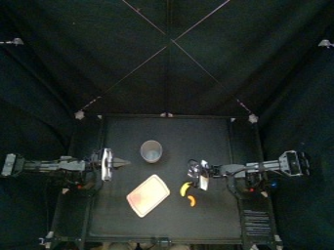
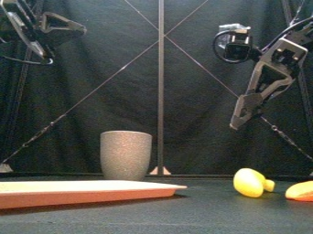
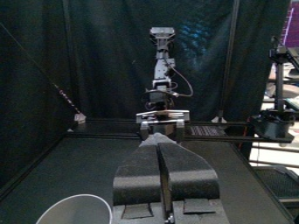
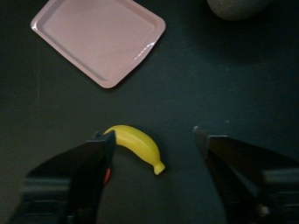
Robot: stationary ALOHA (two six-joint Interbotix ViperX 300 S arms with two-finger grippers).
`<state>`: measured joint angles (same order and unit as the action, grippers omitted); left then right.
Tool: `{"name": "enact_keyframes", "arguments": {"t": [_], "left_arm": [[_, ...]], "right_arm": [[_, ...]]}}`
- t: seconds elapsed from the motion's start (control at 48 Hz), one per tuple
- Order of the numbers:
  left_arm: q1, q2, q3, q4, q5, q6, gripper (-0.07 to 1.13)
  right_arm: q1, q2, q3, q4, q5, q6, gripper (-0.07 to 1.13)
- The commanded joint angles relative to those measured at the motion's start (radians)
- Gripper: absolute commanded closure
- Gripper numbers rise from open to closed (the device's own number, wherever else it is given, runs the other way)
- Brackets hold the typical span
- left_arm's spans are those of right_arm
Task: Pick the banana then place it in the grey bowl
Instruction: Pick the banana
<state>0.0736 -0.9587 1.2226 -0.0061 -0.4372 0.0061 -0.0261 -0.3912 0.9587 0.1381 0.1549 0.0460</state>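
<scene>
The yellow banana [image 4: 135, 147] lies on the black table, right of the pink tray, and shows in the top view [image 1: 187, 193] and low in the front view [image 2: 252, 181]. My right gripper [image 4: 153, 136] hangs open above it, one jaw on either side, not touching; it also appears in the front view [image 2: 251, 99] and top view [image 1: 197, 174]. The tall grey speckled cup [image 2: 126, 154] stands upright behind the tray, at the table's middle [image 1: 151, 149]. My left gripper [image 3: 165, 144] rests shut and holds nothing at the table's left [image 1: 104, 164], with the cup's rim [image 3: 73, 210] well below it and off to the right.
A flat pink tray [image 1: 146, 194] lies front centre, left of the banana [image 2: 73, 192] [image 4: 100, 39]. An orange toy [image 2: 302, 190] sits just right of the banana.
</scene>
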Motion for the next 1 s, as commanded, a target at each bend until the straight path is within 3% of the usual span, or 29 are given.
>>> {"name": "enact_keyframes", "arguments": {"t": [0.021,0.312,0.479,0.854,1.0], "left_arm": [[0.005,0.005,-0.014,0.002,-0.009,0.0,1.07],[0.009,0.005,-0.012,0.0,-0.011,0.0,1.07],[0.011,0.005,-0.005,0.002,-0.012,0.0,1.07],[0.04,0.005,0.0,0.0,-0.015,0.002,1.07],[0.061,0.002,0.003,0.002,-0.015,0.002,1.07]], "right_arm": [[0.009,0.043,-0.052,-0.005,0.044,-0.014,0.0],[0.083,0.238,-0.172,-0.152,0.273,-0.017,0.01],[0.101,0.308,-0.224,-0.225,0.31,-0.017,0.01],[0.095,0.423,-0.272,-0.241,0.293,-0.018,0.02],[0.095,0.443,-0.285,-0.238,0.285,-0.018,0.09]]}}
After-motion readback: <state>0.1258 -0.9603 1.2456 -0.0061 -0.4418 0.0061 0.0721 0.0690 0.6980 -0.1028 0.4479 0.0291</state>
